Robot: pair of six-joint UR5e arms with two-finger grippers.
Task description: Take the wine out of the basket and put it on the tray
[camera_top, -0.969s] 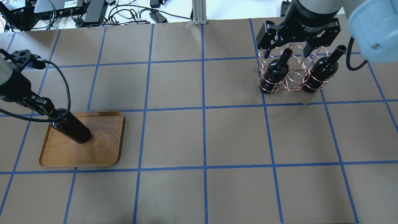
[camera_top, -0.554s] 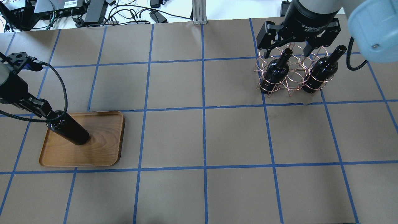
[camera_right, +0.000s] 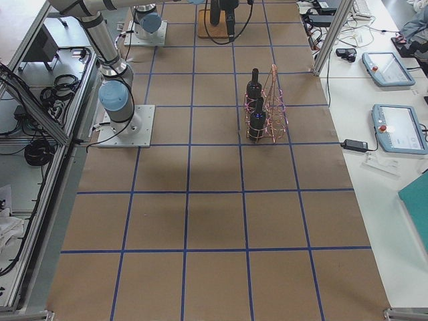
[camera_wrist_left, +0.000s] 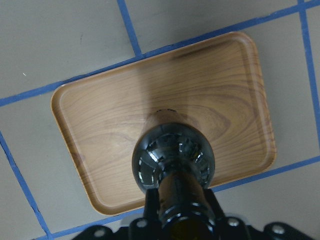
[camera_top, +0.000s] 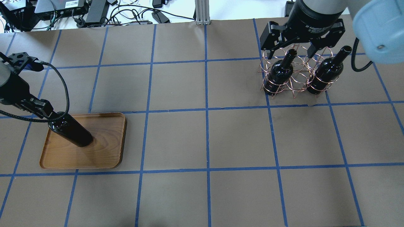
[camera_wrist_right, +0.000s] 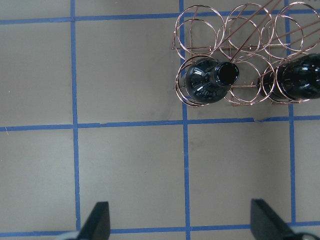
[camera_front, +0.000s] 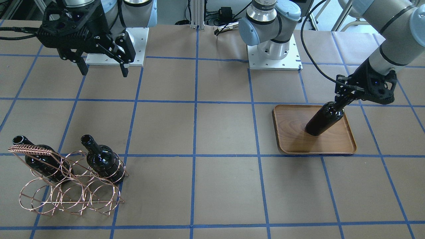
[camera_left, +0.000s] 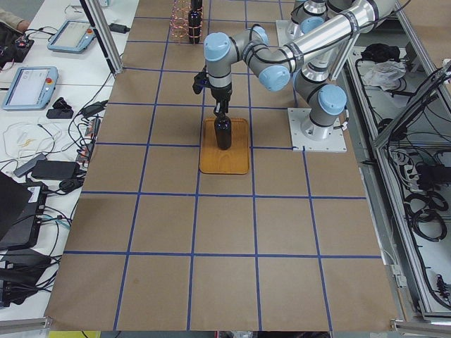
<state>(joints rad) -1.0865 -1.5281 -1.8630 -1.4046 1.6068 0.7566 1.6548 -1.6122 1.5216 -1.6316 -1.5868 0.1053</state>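
My left gripper (camera_top: 47, 114) is shut on the neck of a near-black wine bottle (camera_top: 72, 133) that stands with its base on the brown wooden tray (camera_top: 105, 151). The left wrist view looks down the bottle (camera_wrist_left: 172, 165) onto the tray (camera_wrist_left: 225, 100). In the front-facing view the bottle (camera_front: 323, 120) and tray (camera_front: 332, 146) are at the right. My right gripper (camera_top: 291, 53) is open and empty, above the copper wire basket (camera_top: 296, 82), which holds two more bottles (camera_top: 280, 74) (camera_top: 326, 74). The right wrist view shows one bottle's mouth (camera_wrist_right: 208, 80) in the basket (camera_wrist_right: 245, 30).
The table is brown paper with a blue tape grid. Cables and electronics (camera_top: 79, 9) lie past the far edge, and a metal post (camera_top: 202, 12) stands at the far middle. Both arm bases (camera_front: 272, 49) sit at the robot's side.
My left gripper and the bottle's top have hardly moved, while the base stays on the tray. My right gripper has hardly moved.
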